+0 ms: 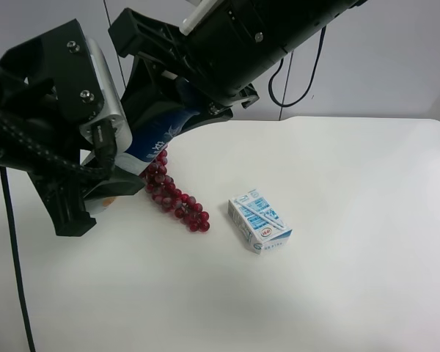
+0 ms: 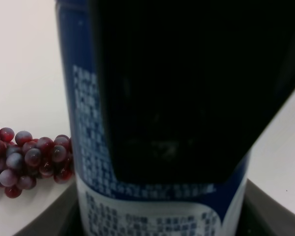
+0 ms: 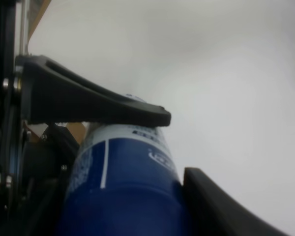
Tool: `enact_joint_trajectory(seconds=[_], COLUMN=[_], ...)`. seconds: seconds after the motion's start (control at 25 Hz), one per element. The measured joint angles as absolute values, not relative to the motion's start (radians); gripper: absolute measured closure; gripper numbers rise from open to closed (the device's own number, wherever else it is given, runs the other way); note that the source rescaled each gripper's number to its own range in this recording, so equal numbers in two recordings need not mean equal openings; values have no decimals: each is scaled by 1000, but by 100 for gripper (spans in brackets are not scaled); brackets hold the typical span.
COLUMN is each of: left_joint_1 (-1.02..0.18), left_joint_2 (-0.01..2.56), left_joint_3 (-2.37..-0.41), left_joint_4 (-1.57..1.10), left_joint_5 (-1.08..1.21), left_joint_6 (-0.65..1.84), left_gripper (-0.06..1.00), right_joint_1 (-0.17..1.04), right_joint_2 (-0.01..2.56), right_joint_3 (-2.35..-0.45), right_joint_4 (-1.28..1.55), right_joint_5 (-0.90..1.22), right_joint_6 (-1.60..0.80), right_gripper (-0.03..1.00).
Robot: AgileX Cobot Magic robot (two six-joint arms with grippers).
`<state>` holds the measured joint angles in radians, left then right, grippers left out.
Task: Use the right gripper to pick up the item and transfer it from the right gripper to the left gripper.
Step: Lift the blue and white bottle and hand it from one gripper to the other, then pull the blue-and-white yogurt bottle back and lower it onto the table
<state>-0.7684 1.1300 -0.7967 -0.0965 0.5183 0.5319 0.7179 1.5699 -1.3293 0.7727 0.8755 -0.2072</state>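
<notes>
The bottle [image 1: 158, 136], blue above and white below, is held tilted in the air over the table's left part. My right gripper [image 1: 165, 103], on the arm with the white block, is shut on its blue upper part; the right wrist view shows a black finger [image 3: 98, 105] on each side of the blue body [image 3: 128, 187]. My left gripper [image 1: 114, 172], with the silver plate [image 1: 103, 81], sits around the bottle's white lower part. In the left wrist view the bottle [image 2: 88, 123] fills the frame, partly hidden by a black finger, with the grey fingers [image 2: 49, 216] against its sides.
A red grape bunch [image 1: 177, 196] lies on the white table [image 1: 352, 293] just below the bottle; it also shows in the left wrist view [image 2: 29, 157]. A blue-white carton box [image 1: 260, 220] lies to its right. Black cables hang at the back.
</notes>
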Motion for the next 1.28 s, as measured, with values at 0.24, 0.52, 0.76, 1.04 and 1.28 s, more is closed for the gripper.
enact_joint_trajectory(seconds=[0.24, 0.52, 0.76, 1.04, 1.28], left_joint_1=[-768, -768, -768, -768, -768], left_joint_2=[1131, 1131, 1131, 1131, 1131], left_joint_3=[-797, -797, -797, -796, -796], left_joint_4=[-99, -103, -103, -102, -103], left_joint_5=[526, 536, 538, 541, 539], left_joint_6=[543, 551, 553, 557, 555], left_gripper=[89, 89, 89, 89, 89], right_joint_1=[718, 718, 718, 717, 717], right_joint_2=[1570, 1569, 1565, 1555, 1535], right_joint_3=[-1329, -1330, -1330, -1330, -1330], right_joint_4=[771, 745, 741, 701, 692], right_joint_5=[850, 838, 845, 955, 1049], right_joint_6=[-237, -248, -248, -249, -249], right_gripper=[57, -1, -2, -2, -3])
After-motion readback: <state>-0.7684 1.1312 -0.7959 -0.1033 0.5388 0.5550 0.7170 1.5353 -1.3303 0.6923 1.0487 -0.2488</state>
